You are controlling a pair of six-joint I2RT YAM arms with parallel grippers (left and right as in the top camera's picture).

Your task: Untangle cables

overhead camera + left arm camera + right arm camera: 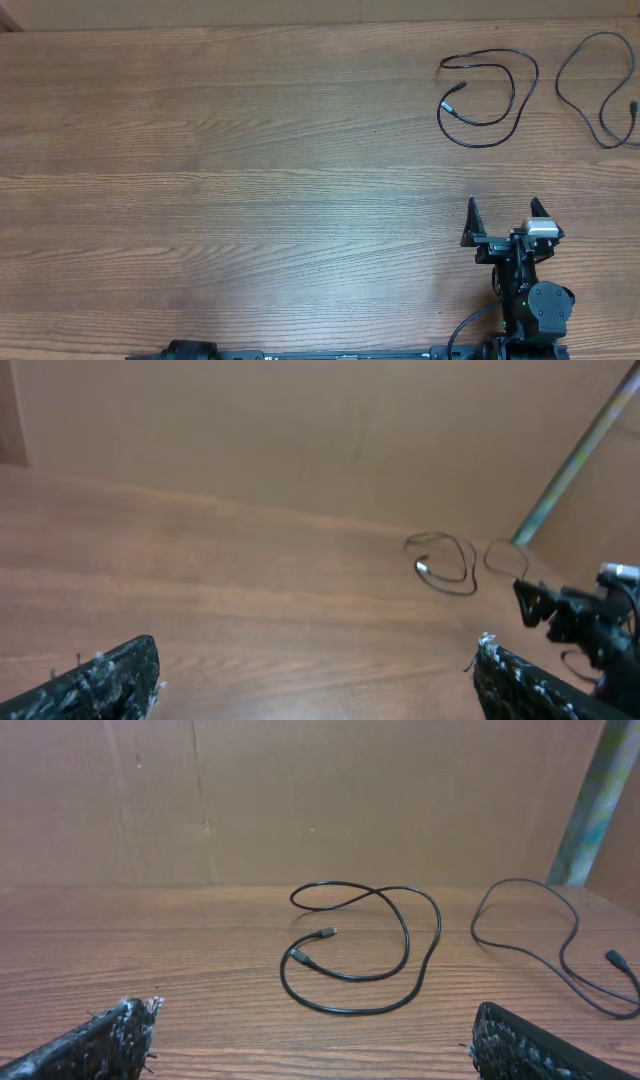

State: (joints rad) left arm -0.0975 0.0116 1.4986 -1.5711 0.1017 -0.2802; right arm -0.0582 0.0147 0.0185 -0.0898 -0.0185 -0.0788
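Note:
Two thin black cables lie apart on the wooden table at the far right. One cable point(537, 78) point(355, 1011) forms a loose double loop with its plug tips inside. The other cable point(558, 80) point(520, 880) curves along the right edge. In the left wrist view both look small and distant, the looped cable point(421, 567) left of the other cable point(490, 560). My right gripper point(505, 215) point(315, 1020) stands open and holds nothing, well short of the looped cable. My left gripper point(315, 670) is open over bare wood, far to the left of the cables.
A brown cardboard wall point(300, 790) backs the table. A grey-green pole point(600, 800) stands at the far right corner. The right arm point(580, 615) shows at the right of the left wrist view. The table's right edge runs close to the second cable.

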